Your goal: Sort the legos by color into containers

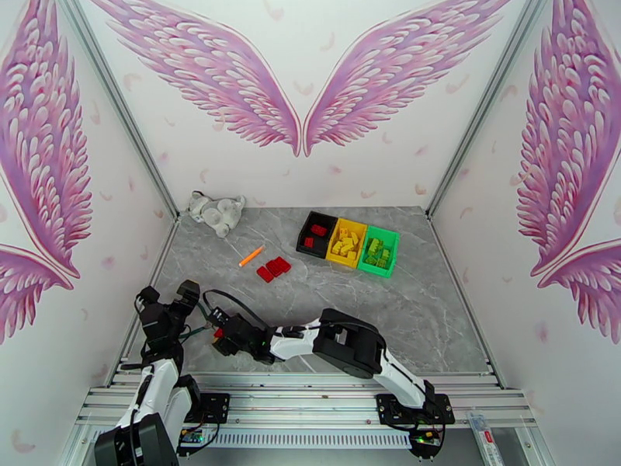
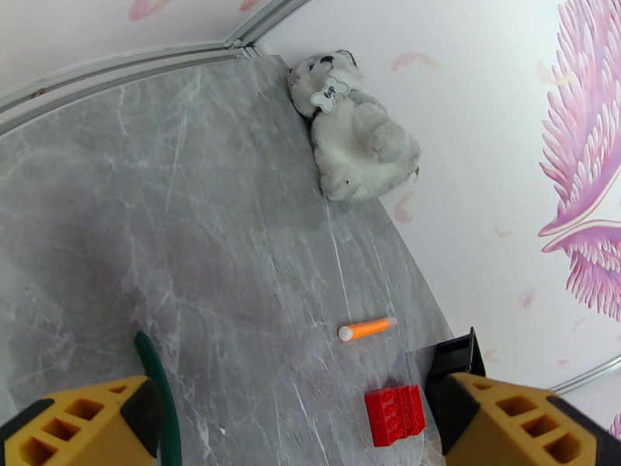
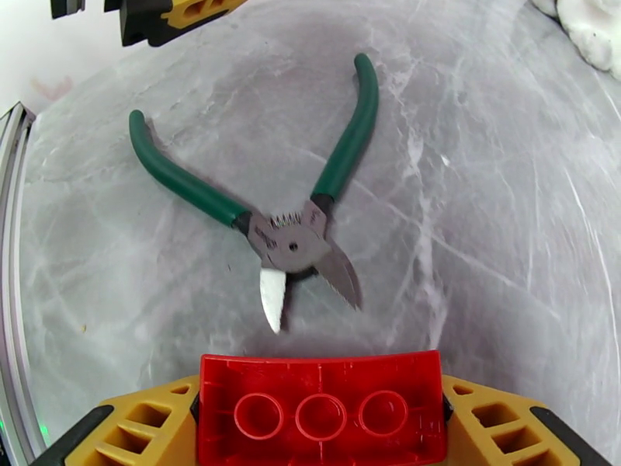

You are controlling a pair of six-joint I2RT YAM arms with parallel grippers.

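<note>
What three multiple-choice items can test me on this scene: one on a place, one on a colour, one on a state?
1. Where does the orange marker lie?
A) between the plush toy and the loose red bricks
B) inside the green bin
C) on top of the yellow bin

2. What colour are the handles of the pliers?
A) blue
B) green
C) black

3. In what state is the right tool?
A) open and empty
B) closed on the marker
C) closed on a red brick

Answers:
1 A, the marker lies between those two.
2 B, both handles are green.
3 C, the brick fills the gap between its fingers.
</note>
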